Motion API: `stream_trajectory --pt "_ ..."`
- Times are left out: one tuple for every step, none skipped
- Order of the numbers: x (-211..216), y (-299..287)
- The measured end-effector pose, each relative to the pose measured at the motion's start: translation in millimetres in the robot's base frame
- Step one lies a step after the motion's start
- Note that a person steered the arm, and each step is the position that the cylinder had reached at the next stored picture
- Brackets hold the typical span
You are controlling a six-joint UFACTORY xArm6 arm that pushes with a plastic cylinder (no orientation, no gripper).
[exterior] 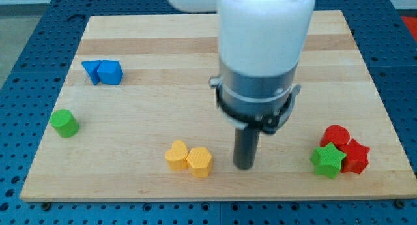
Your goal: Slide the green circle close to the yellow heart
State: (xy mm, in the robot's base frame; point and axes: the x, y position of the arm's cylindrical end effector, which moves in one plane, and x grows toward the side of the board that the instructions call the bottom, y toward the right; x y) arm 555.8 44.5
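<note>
While the rod stands upright over the board's lower middle, these lines hold:

Pincer: none fitted; the arm ends in a bare dark rod, so nothing is spread, pressed together or pinched.
My tip: on the wooden board, just right of the yellow pair, apart from it by a narrow gap, touching no block.
Green circle: at the frame's left edge of the board, well apart from my tip and from the yellow blocks.
Yellow heart: lower centre-left, touching a yellow hexagon-like block on its right.
Containers: none shows.
Arm pose: white wrist housing and grey collar hang vertically from the frame's top centre, rod pointing straight down.
Blue pair: upper left, two blocks touching; shapes unclear.
Lower right cluster: green star against two red blocks.
</note>
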Motion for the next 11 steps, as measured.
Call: stream_trajectory --pt "-44 -29" --pt "-54 -91" --pt "-41 -170" --pt "-20 -235" --pt "4 -315" --pt "1 -349" --pt "-23 -323" --pt "-39 -306" --pt "-47 -322" --pt "-52 -349" --pt "-65 -328"
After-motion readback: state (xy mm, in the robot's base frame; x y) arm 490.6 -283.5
